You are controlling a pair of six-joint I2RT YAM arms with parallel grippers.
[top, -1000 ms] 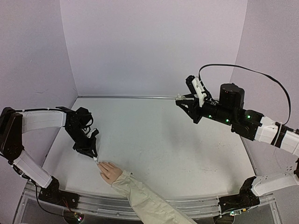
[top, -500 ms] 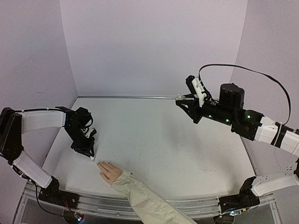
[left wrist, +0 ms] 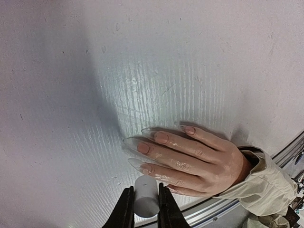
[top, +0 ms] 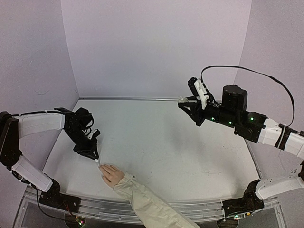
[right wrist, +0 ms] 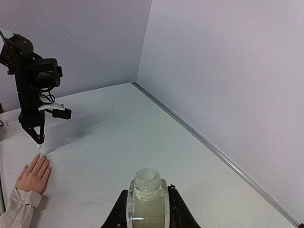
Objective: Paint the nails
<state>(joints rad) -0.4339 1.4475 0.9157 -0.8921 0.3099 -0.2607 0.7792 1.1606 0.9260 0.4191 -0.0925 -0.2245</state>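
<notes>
Top external view: left arm low at the fake hand, right arm up high holding a bottle.
The left gripper (top: 94, 157) is pinching a small white cylinder (left wrist: 145, 198), its tip just beside the fingertips of the pale pink hand (top: 113, 174), which lies flat near the table's (top: 166, 142) front-left edge, with the cream sleeve (top: 148, 205) trailing off the front. The nails (left wrist: 143, 147) point toward that cylinder. Over on the right, the right gripper (top: 184, 101) is clamped on a small uncapped bottle (right wrist: 147, 203), well apart from the hand.
</notes>
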